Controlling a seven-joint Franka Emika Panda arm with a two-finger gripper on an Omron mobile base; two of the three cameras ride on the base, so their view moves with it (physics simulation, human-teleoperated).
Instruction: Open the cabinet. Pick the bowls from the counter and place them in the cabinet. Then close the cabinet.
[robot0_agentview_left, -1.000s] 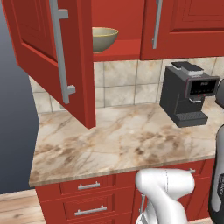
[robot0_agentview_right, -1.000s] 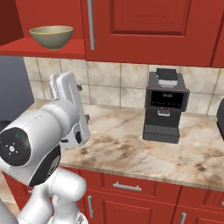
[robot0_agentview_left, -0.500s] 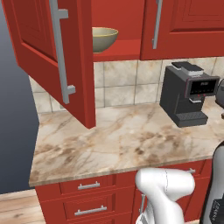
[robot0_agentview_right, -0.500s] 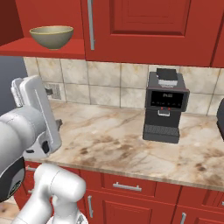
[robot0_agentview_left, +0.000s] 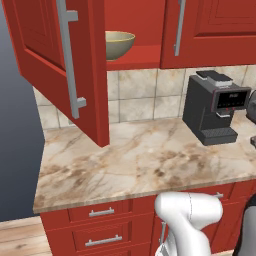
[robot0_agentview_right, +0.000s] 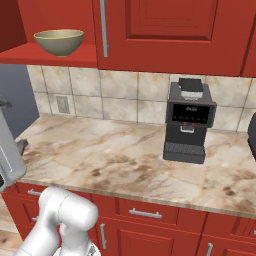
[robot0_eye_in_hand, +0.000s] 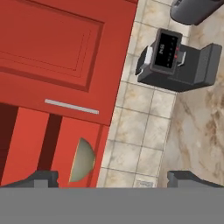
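- Kitchen bg: tiled wall, beige marble counter (robot0_agentview_left: 135, 165) over red drawers (robot0_agentview_left: 100, 227).
- Cabinet (robot0_agentview_left: 135, 30): left door swung open, right door shut.
- 1 olive-tan bowl (robot0_agentview_left: 117, 44) upright on cabinet shelf, near open edge.
- Black coffee machine (robot0_agentview_right: 187, 120) on counter by the wall, to the right.
- Gripper (robot0_eye_in_hand: 113, 177): tips spread wide apart, holding nothing, facing cabinet.

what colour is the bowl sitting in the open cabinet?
Olive-tan with a yellowish rim; the bowl on the cabinet shelf shows best in the right base view.
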